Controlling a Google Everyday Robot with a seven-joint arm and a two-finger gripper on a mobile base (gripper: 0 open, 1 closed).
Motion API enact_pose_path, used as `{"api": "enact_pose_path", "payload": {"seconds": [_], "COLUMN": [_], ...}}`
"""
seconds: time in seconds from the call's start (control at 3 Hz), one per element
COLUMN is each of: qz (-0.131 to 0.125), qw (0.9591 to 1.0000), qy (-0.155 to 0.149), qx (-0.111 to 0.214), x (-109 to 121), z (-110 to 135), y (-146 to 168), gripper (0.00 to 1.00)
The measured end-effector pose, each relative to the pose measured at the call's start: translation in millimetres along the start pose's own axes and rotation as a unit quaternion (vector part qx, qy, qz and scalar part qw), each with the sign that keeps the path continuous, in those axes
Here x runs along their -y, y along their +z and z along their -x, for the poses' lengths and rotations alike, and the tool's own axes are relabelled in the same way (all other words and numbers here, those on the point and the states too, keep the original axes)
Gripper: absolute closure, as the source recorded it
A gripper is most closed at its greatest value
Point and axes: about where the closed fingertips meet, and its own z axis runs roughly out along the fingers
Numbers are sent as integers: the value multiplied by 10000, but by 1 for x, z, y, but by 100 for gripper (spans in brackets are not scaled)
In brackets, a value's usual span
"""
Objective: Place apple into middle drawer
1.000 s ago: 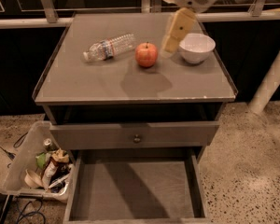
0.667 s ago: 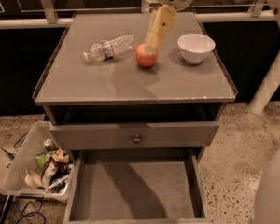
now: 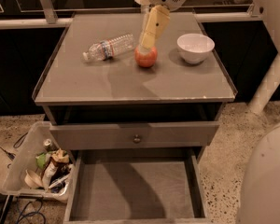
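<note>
One apple [image 3: 146, 57], red-orange and round, sits on the grey tabletop [image 3: 130, 83] a little above the middle of the frame, not in any drawer. The gripper [image 3: 146, 44] comes down on it from the upper middle of the frame as a cream-coloured block hanging from a white housing, and its lower end meets the top of the apple. Seen from this side, whether the jaws are open or closed around the fruit cannot be told. Three loose things lie on the tabletop in all. Left of the apple is one clear plastic bottle [image 3: 108, 47] on its side, near the apple but apart from it. To the right stands one white bowl [image 3: 195, 47], upright, also apart. Below the tabletop edge there is one closed grey drawer front [image 3: 93, 135] with a single small round knob [image 3: 137, 138] at its centre. Beneath that, at the bottom of the frame, the middle drawer [image 3: 135, 190] is pulled out towards the camera, one wide shallow tray with a flat grey floor and low side walls. At the lower left, on the speckled floor [image 3: 224, 125], one pale plastic bin [image 3: 23, 164] holds what looks like mixed rubbish. A large white rounded part of the robot [image 3: 266, 181] fills the lower right corner.
</note>
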Motion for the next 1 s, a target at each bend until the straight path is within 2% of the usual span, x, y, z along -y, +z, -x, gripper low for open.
{"api": "enact_pose_path", "payload": {"seconds": [0.33,1.0], "qz": [-109,-278], "qw": [9999,9986], "qy": [6,400], "qx": [34,201], "x": [8,15], "z": [0,-31], "y": [4,26], "gripper": [0,0]}}
